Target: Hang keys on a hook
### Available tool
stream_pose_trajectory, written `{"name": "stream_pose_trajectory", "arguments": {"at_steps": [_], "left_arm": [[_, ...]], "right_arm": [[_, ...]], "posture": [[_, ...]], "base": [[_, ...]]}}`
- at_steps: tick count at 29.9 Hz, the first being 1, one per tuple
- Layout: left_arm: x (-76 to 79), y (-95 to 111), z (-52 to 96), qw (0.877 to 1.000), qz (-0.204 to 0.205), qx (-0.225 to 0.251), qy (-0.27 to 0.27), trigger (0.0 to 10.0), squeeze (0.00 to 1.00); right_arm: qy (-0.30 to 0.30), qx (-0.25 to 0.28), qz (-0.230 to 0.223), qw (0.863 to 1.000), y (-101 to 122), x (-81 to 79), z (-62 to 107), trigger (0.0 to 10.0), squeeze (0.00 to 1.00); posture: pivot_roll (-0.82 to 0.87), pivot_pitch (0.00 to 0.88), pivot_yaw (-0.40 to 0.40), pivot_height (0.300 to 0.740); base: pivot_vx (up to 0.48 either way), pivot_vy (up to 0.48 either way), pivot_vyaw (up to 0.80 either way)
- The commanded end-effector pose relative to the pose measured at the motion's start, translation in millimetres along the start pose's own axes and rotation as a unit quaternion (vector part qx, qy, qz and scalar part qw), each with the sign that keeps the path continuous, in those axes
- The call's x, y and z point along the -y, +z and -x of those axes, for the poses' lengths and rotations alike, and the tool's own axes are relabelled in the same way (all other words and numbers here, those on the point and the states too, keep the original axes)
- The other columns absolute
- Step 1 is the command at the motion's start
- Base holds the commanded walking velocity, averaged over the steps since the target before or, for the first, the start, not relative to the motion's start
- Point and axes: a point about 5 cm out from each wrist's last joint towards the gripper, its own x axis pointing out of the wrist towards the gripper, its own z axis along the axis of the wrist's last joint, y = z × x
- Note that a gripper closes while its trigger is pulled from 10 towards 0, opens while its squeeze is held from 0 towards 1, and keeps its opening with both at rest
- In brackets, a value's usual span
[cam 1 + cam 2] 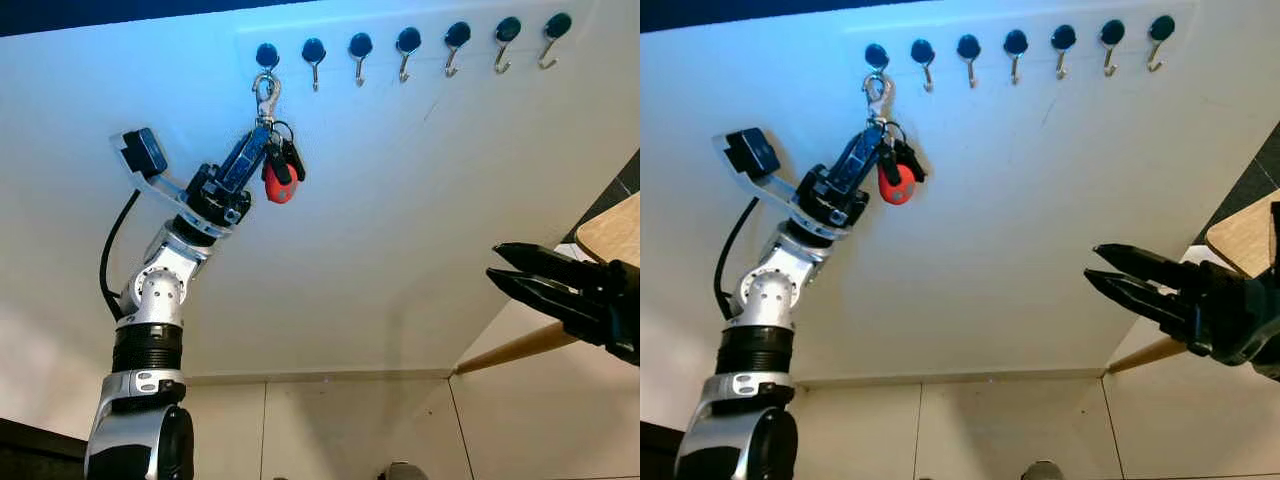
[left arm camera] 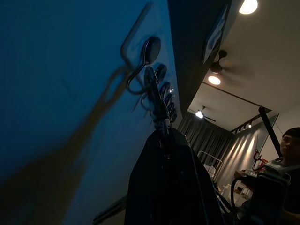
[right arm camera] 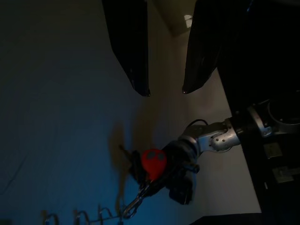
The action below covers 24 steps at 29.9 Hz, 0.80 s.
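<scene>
I'm reaching my left pincer (image 1: 262,140) up the white wall (image 1: 420,200), fingers closed on the keys (image 1: 277,165) just below the silver clasp (image 1: 265,95). The clasp is just in front of the first hook (image 1: 266,58), the leftmost in a row of seven round-topped hooks (image 1: 409,48), and the bunch with its red fob (image 1: 279,185) is dangling beside my fingertips, close against the wall. In the left wrist view the clasp (image 2: 157,101) is just beside the hook's open tip, with my dark fingers right under it. My right pincer (image 1: 515,270) is hovering low on the right, well apart from the hooks, fingers a narrow gap apart and holding nothing. A wooden desk (image 1: 610,225) edge is poking in at the right. A person (image 2: 288,154) is showing dimly in the left wrist view under ceiling lights
</scene>
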Motion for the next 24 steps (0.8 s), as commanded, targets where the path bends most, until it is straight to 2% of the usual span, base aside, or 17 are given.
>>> {"name": "stream_pose_trajectory", "arguments": {"at_steps": [1,13,24], "left_arm": [[3.6,0.3,0.8,1.000,-0.003,0.000,-0.009,10.0,0.00],[3.1,-1.5,-0.5,1.000,0.002,0.004,-0.006,10.0,0.00],[1.2,-14.4,-2.4,1.000,0.029,-0.001,0.002,10.0,0.00]], "right_arm": [[-0.005,-0.002,0.004,1.000,0.6,0.7,2.6,10.0,0.00],[-0.002,-0.005,0.005,1.000,2.3,-0.4,1.9,10.0,0.00],[0.001,-0.008,0.007,1.000,2.9,0.0,1.2,10.0,0.00]], "posture": [[-0.18,0.124,0.119,0.740],[-0.19,0.125,0.116,0.740],[-0.19,0.126,0.114,0.740]], "base": [[0.000,0.000,0.00],[0.000,0.000,0.00],[0.000,0.000,0.00]]}}
